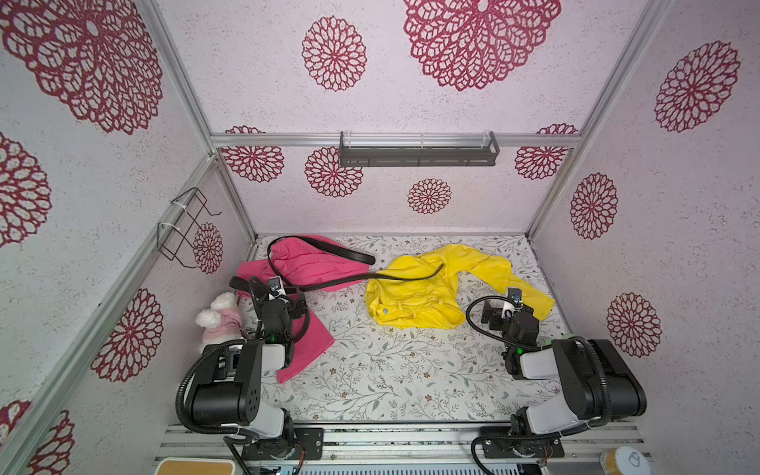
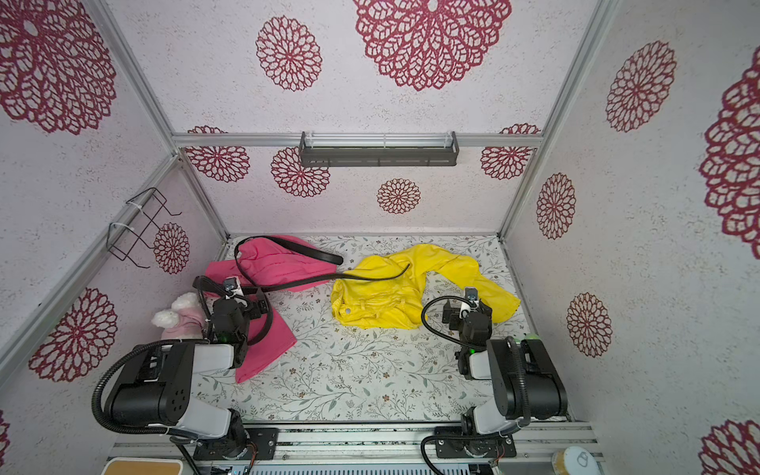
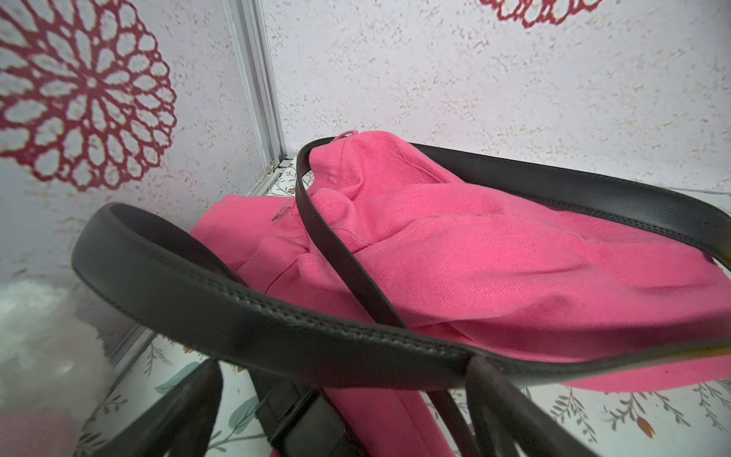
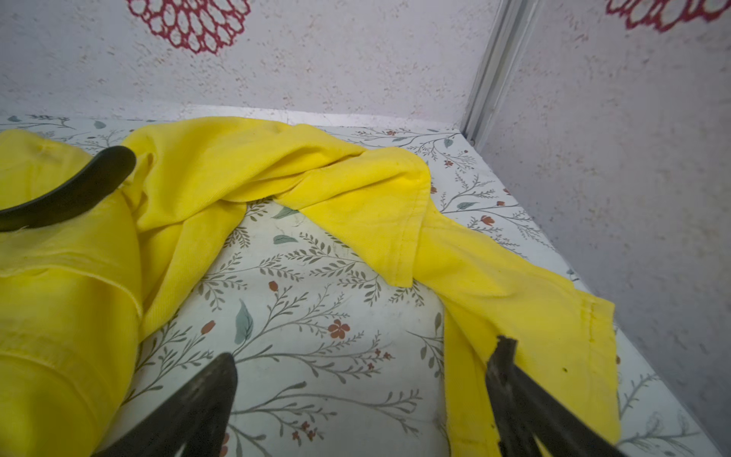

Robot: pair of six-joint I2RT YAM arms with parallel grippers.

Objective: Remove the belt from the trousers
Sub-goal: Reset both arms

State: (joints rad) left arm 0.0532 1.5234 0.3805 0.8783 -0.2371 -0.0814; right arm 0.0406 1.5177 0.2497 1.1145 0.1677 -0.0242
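Observation:
Pink trousers (image 1: 312, 267) (image 2: 279, 265) lie crumpled at the back left of the flowered table. A black belt (image 1: 341, 251) (image 2: 308, 250) loops around them, and its thin end reaches onto yellow trousers (image 1: 419, 296) (image 2: 382, 296) at the back right. My left gripper (image 1: 288, 299) (image 2: 251, 302) is open over the pink cloth. In the left wrist view the belt (image 3: 277, 316) lies across the spread fingertips of the left gripper (image 3: 344, 399), in front of the pink trousers (image 3: 474, 257). My right gripper (image 1: 495, 307) (image 2: 454, 306) (image 4: 362, 380) is open and empty beside a yellow trouser leg (image 4: 514, 285). The belt tip (image 4: 79, 186) rests on the yellow cloth.
A white and pink plush toy (image 1: 218, 318) sits against the left wall beside my left arm. A wire rack (image 1: 185, 226) hangs on the left wall and a dark shelf (image 1: 417, 154) on the back wall. Walls close the table (image 1: 390, 370) in on three sides.

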